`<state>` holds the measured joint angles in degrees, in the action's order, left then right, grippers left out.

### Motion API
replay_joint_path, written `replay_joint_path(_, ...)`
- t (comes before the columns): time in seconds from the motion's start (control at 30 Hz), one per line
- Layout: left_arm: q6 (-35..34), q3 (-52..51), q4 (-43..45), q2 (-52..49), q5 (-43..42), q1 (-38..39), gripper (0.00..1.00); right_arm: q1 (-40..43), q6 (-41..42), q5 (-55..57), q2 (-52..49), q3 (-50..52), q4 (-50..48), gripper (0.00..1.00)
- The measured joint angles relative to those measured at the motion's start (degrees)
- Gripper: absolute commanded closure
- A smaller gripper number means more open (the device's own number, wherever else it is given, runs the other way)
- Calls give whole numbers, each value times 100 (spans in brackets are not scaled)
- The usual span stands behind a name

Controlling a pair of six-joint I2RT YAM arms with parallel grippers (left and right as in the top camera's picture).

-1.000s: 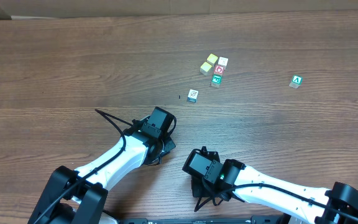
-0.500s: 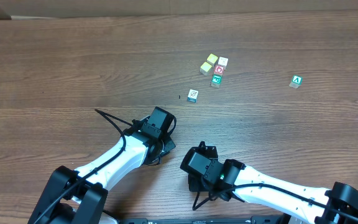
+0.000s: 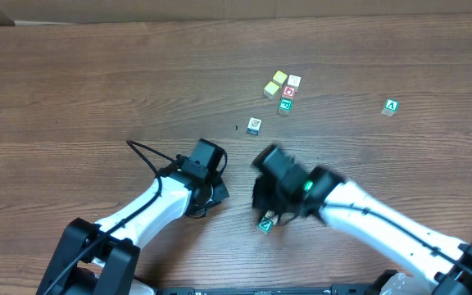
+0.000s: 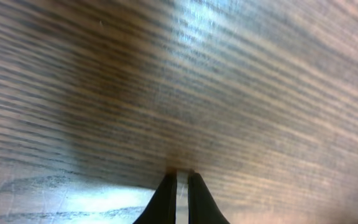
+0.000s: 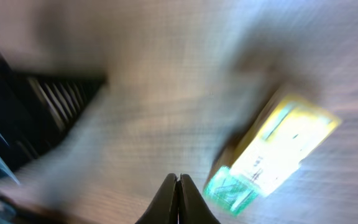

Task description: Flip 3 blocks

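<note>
Danger at the near block [image 3: 265, 223]: my right gripper [image 5: 178, 178], closed and empty like the left gripper [image 4: 178, 176], could knock it away.

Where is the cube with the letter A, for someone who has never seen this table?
From above, follow the wooden table to its right part, well past the two yellow-topped cubes. The A cube sits there alone: its top is green with a white letter, and no other cube stands near it.
</note>
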<state>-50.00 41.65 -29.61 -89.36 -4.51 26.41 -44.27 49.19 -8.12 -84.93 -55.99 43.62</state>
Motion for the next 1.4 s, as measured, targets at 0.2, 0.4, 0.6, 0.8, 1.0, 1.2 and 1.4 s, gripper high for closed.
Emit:
replay_joint_path(0.2,839,2,-210,437,-892,-719,96,1958,-732,-824,13,-326,122,85)
replay_joint_path(0.4,1504,1224,-846,688,-1587,-1366,96,3403,-1521,-1504,-151,-326,339,74)
replay_joint_path(0.6,2022,4323,-2684,-605,-1488,-1320,59,3827,-1954,-1217,-232,-321,487,5)
replay_joint_path(0.8,2271,5709,-3062,-1661,-1027,-667,45,3823,-2079,-835,-236,-319,487,0)
replay_joint_path(1.0,2321,5753,-2988,-2385,131,227,40,3823,-2094,-728,-236,-319,485,0)
replay_joint_path(1.2,2332,5753,-2691,-3274,1099,581,48,3823,-2098,-684,-236,-319,483,0)
replay_joint_path(1.4,2413,5757,-2105,-3620,1377,570,50,3823,-2094,-682,-236,-319,485,0)
